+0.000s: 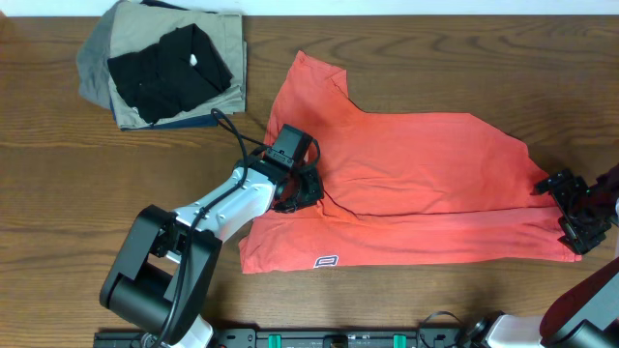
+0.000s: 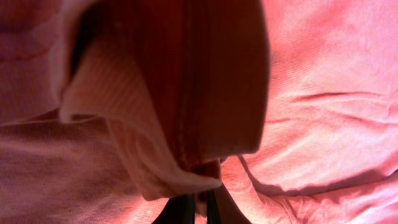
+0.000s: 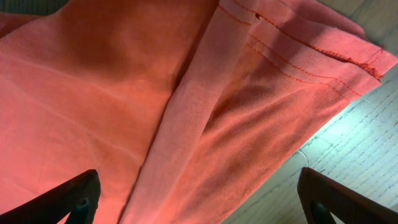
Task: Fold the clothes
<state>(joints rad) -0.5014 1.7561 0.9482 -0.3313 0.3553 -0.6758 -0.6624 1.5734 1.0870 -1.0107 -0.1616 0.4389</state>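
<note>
While my left pincer [image 1: 302,188] was pressed together on a raised fold of the T-shirt [image 1: 426,159] near its left side, my right pincer [image 1: 577,208] hung spread wide over the shirt's right edge, gripping nothing. The shirt lay across the middle and right of the table [image 1: 58,213], partly doubled, its hem logo [image 1: 327,260] at the near left. I judged the cotton light, soft and limp. It would sag and crease, and a thin pinch could slip out. Seams and corners looked the best holds, such as the stitched hem [image 3: 292,65] beyond my right fingers [image 3: 62,199]. No container was in view; only a pile of folded garments [image 1: 174,72], black on top, sat at the far left, apart from the shirt.
</note>
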